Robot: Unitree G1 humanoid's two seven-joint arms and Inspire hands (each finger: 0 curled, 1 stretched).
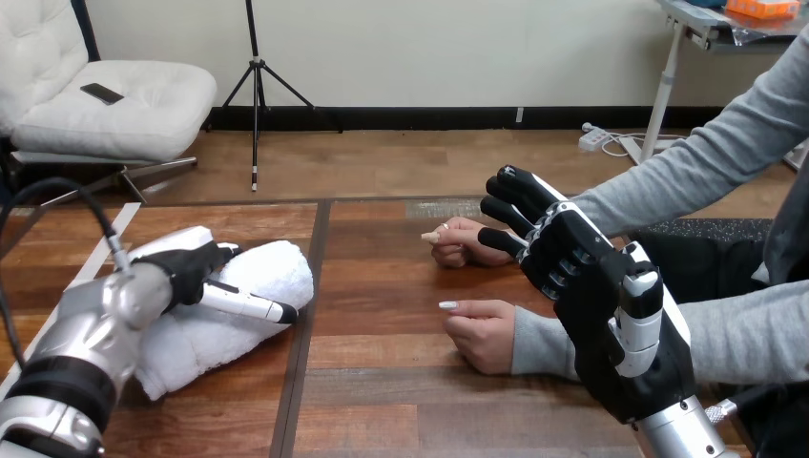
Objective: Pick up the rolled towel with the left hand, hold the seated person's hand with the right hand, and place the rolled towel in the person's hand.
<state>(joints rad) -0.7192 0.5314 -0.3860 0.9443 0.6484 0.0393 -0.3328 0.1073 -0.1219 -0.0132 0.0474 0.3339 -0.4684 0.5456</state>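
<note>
The white rolled towel [258, 277] lies on the wooden table [382, 382] at the left. My left hand [191, 267] sits on its near end, fingers open over the top and thumb [246, 304] pressed along the front. My right hand [611, 334] is raised at the right, palm toward the camera, fingers straight and open. Its fingertips [506, 205] reach over the wrist of the person's farther hand [460, 244], a loose fist on the table; whether they touch I cannot tell. The person's nearer hand [482, 334], also a fist, rests just left of my right palm.
The person's grey-sleeved forearms [696, 172] come in from the right edge. A dark seam [305, 315] runs down the table between the towel and the person's hands.
</note>
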